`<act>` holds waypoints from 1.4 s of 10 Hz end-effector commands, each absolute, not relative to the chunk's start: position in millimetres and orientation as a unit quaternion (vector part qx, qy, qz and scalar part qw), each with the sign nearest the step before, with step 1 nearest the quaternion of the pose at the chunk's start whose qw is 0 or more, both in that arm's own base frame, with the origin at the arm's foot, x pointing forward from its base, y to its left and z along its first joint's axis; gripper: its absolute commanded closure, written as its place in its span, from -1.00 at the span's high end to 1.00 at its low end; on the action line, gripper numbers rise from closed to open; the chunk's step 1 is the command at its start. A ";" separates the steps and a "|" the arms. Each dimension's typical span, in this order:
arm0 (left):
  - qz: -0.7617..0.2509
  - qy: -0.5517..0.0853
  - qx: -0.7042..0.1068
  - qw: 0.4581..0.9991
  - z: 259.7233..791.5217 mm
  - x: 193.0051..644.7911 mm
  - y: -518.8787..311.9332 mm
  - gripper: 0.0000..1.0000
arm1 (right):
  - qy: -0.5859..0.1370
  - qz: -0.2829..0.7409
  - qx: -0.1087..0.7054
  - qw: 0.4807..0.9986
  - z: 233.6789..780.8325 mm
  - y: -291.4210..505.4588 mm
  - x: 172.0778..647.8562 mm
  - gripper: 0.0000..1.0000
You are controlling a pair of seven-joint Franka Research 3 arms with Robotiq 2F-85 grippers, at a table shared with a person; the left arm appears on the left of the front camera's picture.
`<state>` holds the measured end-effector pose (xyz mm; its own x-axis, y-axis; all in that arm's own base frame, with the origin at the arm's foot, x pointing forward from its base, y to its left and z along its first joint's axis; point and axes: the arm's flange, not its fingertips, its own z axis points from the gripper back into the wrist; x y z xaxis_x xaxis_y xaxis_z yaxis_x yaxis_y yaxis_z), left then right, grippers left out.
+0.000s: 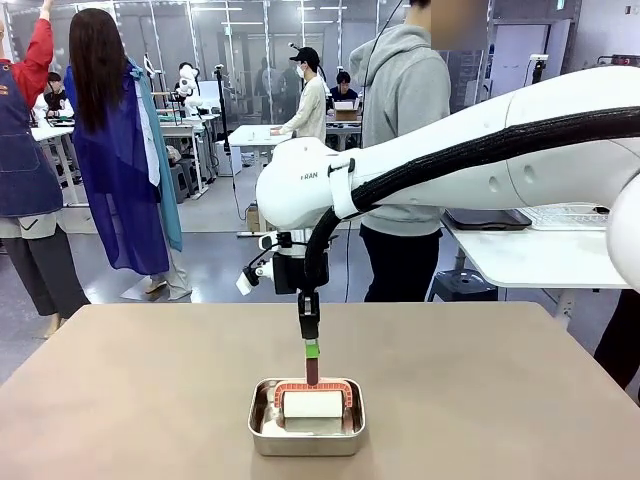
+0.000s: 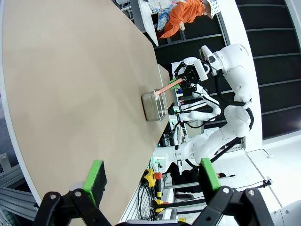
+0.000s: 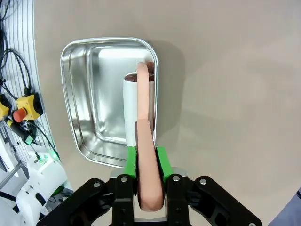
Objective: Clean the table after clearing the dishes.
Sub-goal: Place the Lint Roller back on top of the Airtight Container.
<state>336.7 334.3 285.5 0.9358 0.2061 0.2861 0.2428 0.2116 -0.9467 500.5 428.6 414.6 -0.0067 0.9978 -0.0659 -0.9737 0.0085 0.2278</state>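
Roller point(image 3: 141, 108) stands in pan point(image 3: 89, 94), jaws gripping handle.

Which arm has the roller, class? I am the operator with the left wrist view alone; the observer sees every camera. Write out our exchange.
Observer: The right gripper is shut on the roller handle.
Operator: Is the roller out of the pan?
Observer: No, its white roll sits inside the steel pan.
Operator: Any dishes on the table?
Observer: The front view shows none on the table, just the pan.
Operator: Is anyone at the far side?
Observer: Yes, a person in a grey hoodie stands beyond the far edge.
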 end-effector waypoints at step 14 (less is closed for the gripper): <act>-0.010 -0.180 -0.627 0.758 287.6 333.5 333.8 1.00 | 0.085 0.706 0.040 0.702 422.9 430.5 505.1 1.00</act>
